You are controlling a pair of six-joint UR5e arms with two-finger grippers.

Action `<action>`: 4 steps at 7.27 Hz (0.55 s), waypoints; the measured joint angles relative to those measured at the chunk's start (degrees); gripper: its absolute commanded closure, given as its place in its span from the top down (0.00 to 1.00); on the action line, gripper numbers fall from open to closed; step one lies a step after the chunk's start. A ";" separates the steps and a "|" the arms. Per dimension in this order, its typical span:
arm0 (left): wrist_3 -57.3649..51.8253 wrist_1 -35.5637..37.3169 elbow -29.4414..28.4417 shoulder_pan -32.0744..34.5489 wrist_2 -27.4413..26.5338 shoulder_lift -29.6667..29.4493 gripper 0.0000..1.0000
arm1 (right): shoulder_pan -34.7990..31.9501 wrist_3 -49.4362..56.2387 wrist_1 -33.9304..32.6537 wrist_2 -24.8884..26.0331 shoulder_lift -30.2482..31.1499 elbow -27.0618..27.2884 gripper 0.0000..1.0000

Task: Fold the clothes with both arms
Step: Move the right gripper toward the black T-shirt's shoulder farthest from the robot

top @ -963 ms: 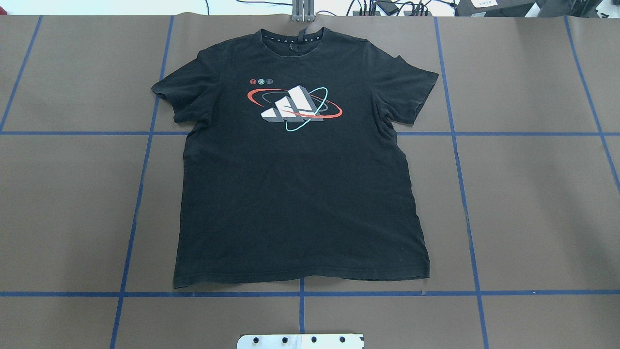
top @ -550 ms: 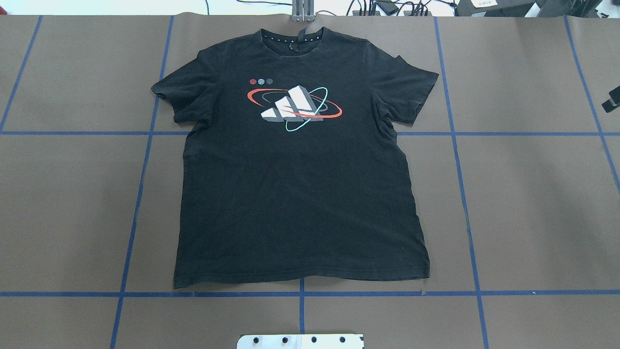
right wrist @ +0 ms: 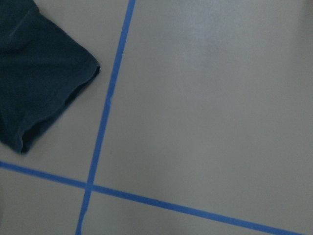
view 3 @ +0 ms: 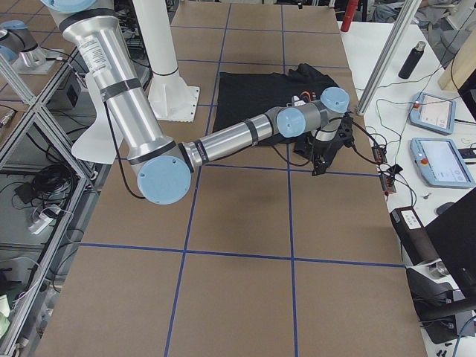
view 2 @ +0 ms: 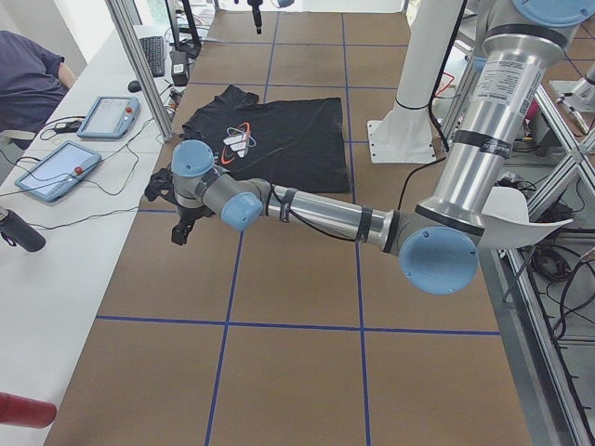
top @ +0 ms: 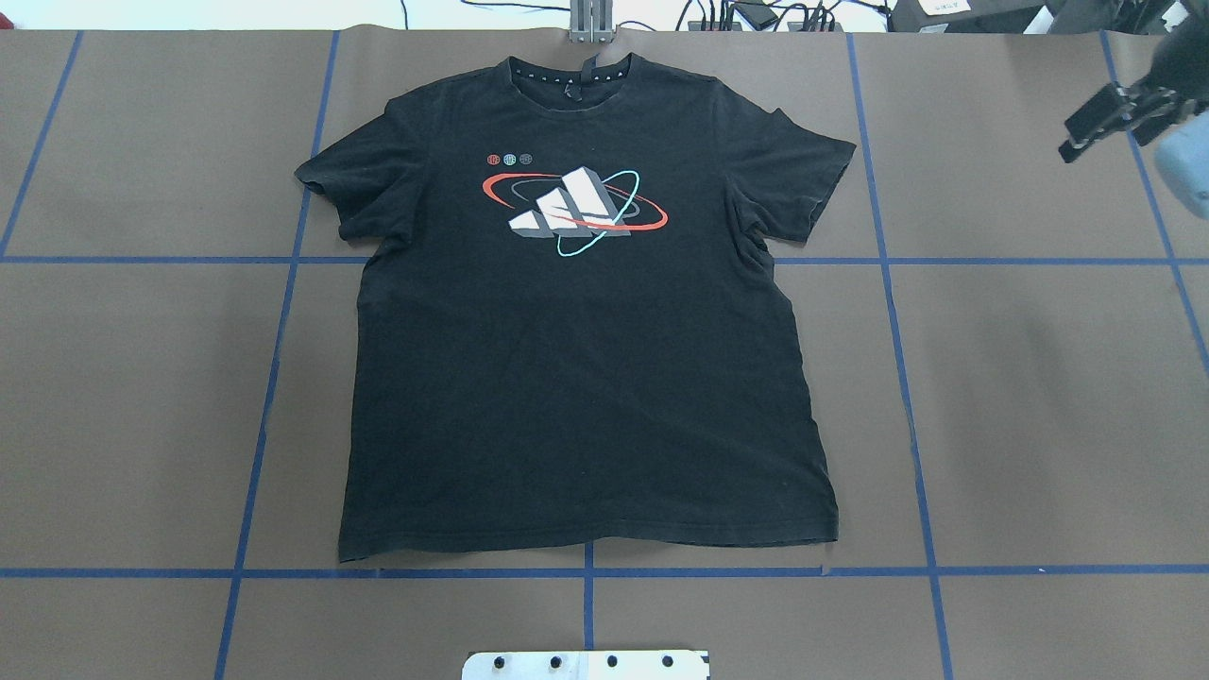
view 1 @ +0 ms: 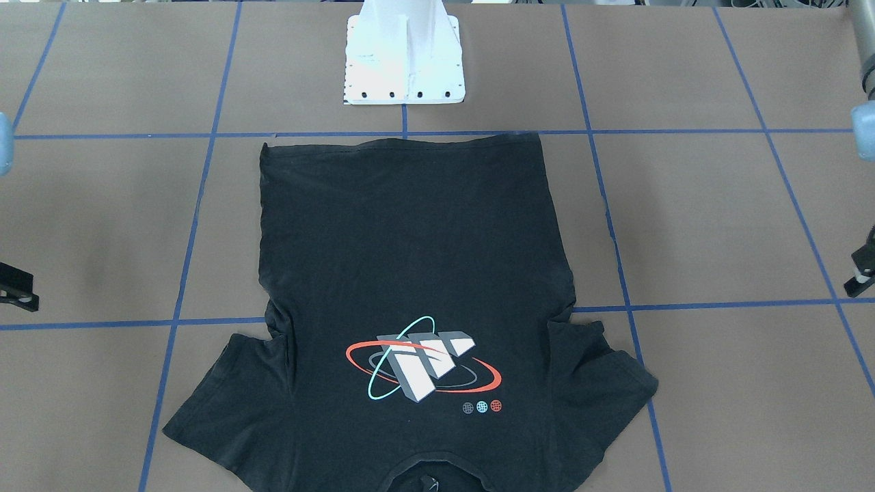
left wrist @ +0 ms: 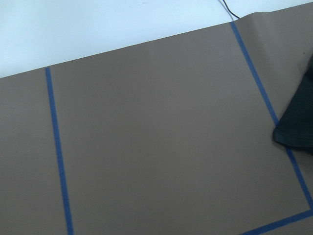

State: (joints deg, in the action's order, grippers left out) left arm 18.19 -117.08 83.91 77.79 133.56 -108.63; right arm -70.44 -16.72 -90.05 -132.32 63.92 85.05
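Right tool (top: pixel 1077 142) moved inward; T-shirt (top: pixel 586 397) lies flat, logo (top: pixel 571 210) up.

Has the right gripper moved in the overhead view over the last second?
Yes. The right gripper has come in from the right edge, crossing the blue tape line toward the T-shirt.

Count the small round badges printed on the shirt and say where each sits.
3, in one row on the T-shirt, between block logo and collar: red badge, blue badge, grey badge. None looks hidden.
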 measured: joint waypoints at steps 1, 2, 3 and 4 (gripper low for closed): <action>2.52 -3.07 -0.26 -3.25 -0.10 -0.36 1.00 | 2.41 -7.92 11.49 0.04 -1.37 -6.34 1.00; 4.07 -4.87 -0.38 -5.95 -0.20 -0.48 1.00 | 4.85 -14.90 22.19 0.31 -2.54 -12.15 1.00; 5.02 -5.68 -0.38 -7.39 -0.25 -0.50 1.00 | 6.97 -19.45 30.21 1.20 -4.55 -17.80 1.00; 5.43 -5.98 -0.33 -8.05 -0.25 -0.53 1.00 | 8.36 -21.59 34.74 2.56 -7.66 -23.14 1.00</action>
State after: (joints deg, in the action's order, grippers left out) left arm 23.62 -123.07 83.58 69.74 133.31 -109.15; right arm -62.08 -38.31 -55.32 -129.76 56.26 61.91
